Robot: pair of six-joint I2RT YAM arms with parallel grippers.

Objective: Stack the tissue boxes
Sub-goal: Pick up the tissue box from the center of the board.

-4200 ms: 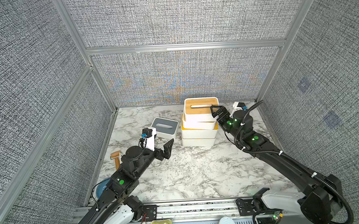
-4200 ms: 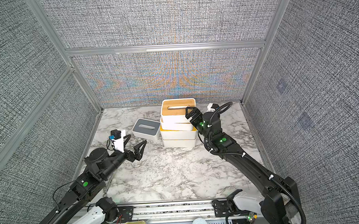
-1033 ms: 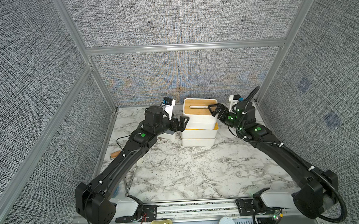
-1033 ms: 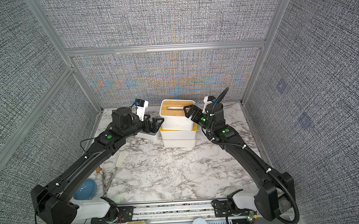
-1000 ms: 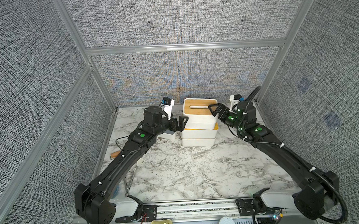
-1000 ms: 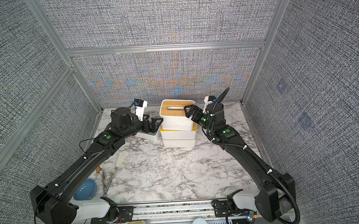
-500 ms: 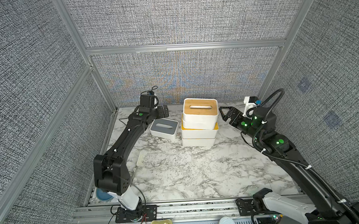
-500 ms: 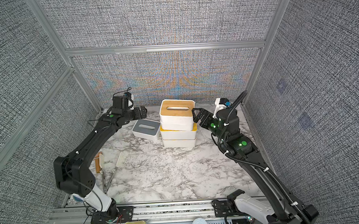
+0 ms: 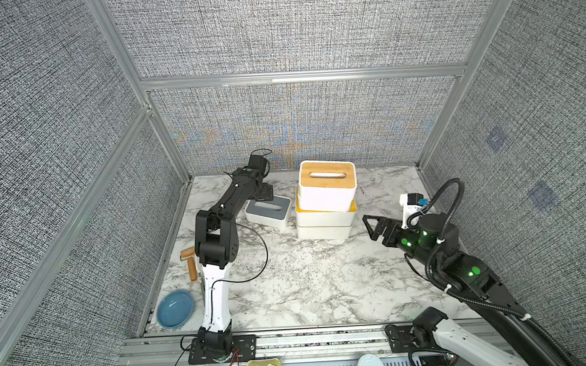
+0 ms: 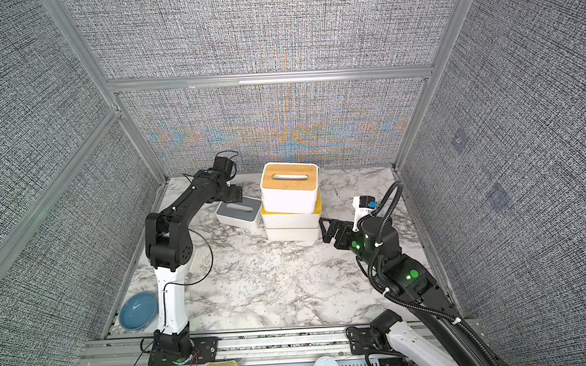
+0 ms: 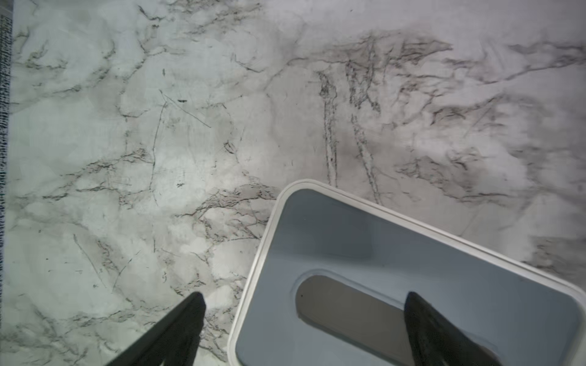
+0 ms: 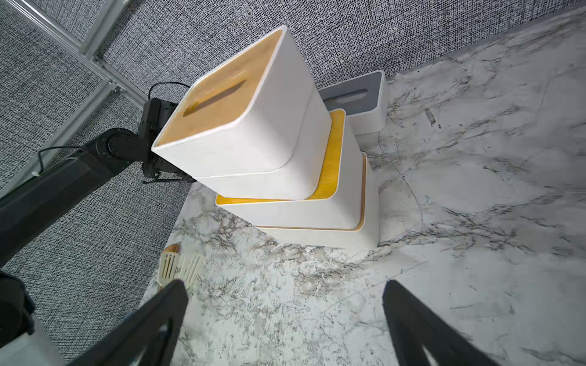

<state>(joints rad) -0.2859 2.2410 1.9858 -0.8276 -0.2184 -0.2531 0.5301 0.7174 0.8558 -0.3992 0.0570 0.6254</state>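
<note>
We see the stack of tissue boxes [image 9: 324, 206] at the back of the grey-veined marble table [image 9: 307, 279]. Its walls are smooth, white and round-cornered. On top is a matte bamboo lid [image 9: 327, 175] with an oval slot, a yellow-orange lid edge shows beneath it, and the lowest tier is plain white. The part above that edge sits slightly skewed on the tier below. The grey-lidded box [image 9: 268, 210] lies alone on the table, just beside the stack on the left arm's side.

Only the right wrist view shows a thin bamboo rim on the bottom tier. It also shows a seam across the upper white wall, and we cannot tell whether that marks another box.

In both top views the left gripper [image 11: 305, 296] is hidden under its own wrist. Its wrist view shows the jaws wide apart, one finger over the grey lid's slot and the other over bare marble. We cannot tell whether it touches the lid, and the frame cuts the box off.

The right gripper [image 12: 283, 285] is spread and empty, held high over the table to the right of the stack.
</note>
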